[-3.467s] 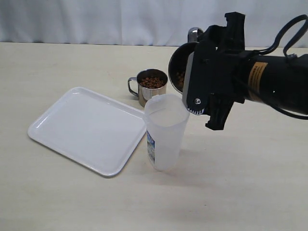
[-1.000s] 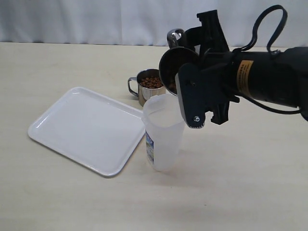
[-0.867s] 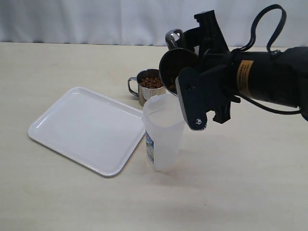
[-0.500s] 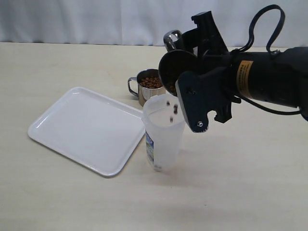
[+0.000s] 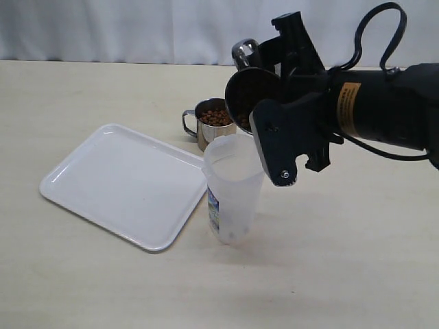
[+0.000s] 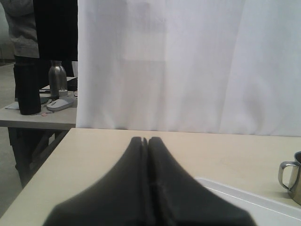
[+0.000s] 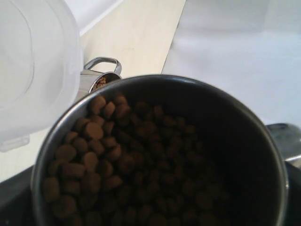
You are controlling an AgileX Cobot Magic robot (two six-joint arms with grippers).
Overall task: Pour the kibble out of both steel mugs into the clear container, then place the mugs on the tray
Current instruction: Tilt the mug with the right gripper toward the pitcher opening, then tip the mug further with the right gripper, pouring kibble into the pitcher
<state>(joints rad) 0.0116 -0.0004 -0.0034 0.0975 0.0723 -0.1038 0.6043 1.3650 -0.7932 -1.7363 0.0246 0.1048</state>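
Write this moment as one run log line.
step: first pour | right gripper: shut on held mug, tilted over clear container | left gripper: shut, empty | second mug: holds kibble | tray: no mugs

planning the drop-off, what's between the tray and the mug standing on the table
Only bare table between the tray and the standing mug, shown in the exterior view.

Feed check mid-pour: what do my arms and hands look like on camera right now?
The right arm is a thick matte-black tube with a yellow-orange label and a black cable looping above it. The right hand is black, with broad flat fingers and a silver screw near one end. The left hand shows only as two black tapering fingers with rounded tips.
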